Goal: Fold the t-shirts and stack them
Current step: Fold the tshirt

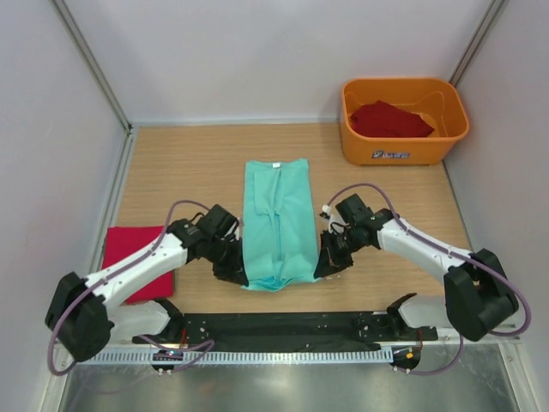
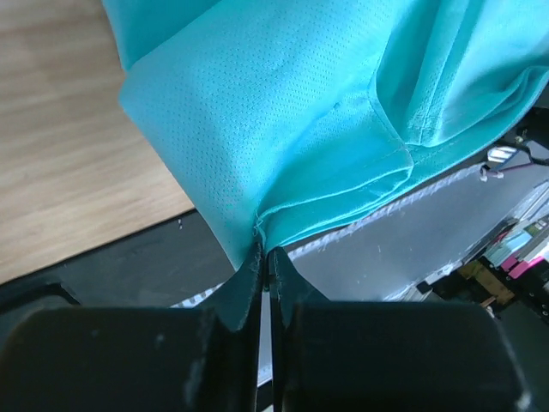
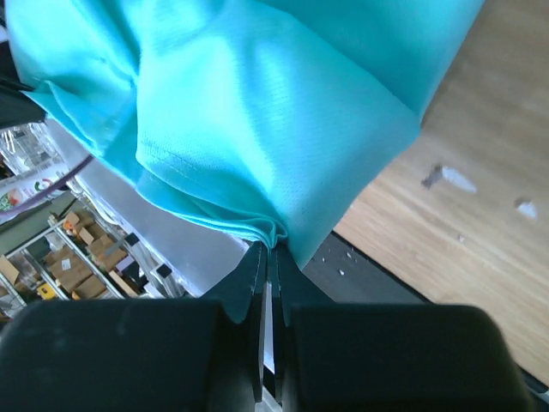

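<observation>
Since teal t-shirt [image 1: 276,225] lies folded, sleeves hidden

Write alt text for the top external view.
The left gripper and right gripper each pinch a near corner of a mint-green t-shirt folded into a long strip. A folded red t-shirt lies at left; an orange tub at far right holds another red shirt.
</observation>
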Robot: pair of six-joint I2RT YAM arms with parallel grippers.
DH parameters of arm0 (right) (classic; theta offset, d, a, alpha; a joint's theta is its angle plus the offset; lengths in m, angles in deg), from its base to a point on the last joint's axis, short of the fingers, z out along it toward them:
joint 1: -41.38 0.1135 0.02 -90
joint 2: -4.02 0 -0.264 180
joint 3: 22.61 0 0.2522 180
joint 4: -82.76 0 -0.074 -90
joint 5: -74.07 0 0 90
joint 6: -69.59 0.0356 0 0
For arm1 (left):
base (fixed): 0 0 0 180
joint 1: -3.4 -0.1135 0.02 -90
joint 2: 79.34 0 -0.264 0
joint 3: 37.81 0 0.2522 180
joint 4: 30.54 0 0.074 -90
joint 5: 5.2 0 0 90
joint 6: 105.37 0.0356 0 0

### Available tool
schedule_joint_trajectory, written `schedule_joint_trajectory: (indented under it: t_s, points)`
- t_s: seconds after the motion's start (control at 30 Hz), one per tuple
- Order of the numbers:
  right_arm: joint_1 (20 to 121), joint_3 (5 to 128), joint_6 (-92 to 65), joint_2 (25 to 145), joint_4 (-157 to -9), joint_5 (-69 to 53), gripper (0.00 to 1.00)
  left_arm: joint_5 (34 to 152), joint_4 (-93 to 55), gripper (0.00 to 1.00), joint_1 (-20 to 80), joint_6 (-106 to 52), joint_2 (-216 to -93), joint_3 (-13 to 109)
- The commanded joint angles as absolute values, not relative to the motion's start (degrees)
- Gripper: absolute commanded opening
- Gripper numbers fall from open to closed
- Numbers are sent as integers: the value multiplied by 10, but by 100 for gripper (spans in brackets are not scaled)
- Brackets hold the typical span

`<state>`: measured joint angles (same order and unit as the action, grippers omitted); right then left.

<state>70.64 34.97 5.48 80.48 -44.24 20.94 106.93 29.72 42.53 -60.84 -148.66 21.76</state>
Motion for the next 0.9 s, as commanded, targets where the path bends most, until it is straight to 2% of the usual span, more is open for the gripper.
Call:
schedule_joint_trajectory:
  t_s: [0.0, 0.1, 0.2, 0.27, 0.4, 0.47, 0.5, 0.57, 0.6, 0.63, 0.8, 0.87]
  points:
    - [726, 301, 105, 745, -468, 219, 7, 1062, 302, 4, 439, -677, -1414, 182]
    - [764, 259, 141, 699, -480, 220, 10, 1069, 305, 12, 453, -709, -1363, 143]
    - [808, 219, 185, 665, -503, 221, 20, 1074, 301, 19, 484, -735, -1336, 116]
    - [836, 195, 209, 658, -518, 225, 22, 1072, 298, 22, 506, -756, -1327, 106]
    - [865, 181, 229, 649, -515, 227, 22, 1083, 277, 22, 578, -788, -1328, 99]
    - [873, 186, 232, 635, -497, 238, 26, 1066, 286, 23, 603, -798, -1318, 108]
    - [873, 188, 229, 631, -489, 247, 38, 1060, 294, 27, 610, -802, -1313, 127]
    - [873, 199, 217, 633, -461, 256, 53, 1028, 308, 36, 611, -798, -1308, 152]
    - [873, 209, 194, 636, -446, 246, 99, 1015, 311, 43, 610, -791, -1313, 168]
    - [872, 223, 181, 640, -422, 234, 100, 1003, 316, 48, 607, -765, -1323, 205]
    - [832, 359, 137, 712, -364, 47, 100, 906, 371, 45, 562, -672, -1474, 317]
    - [821, 402, 129, 735, -391, -21, 100, 886, 366, 45, 539, -638, -1513, 360]
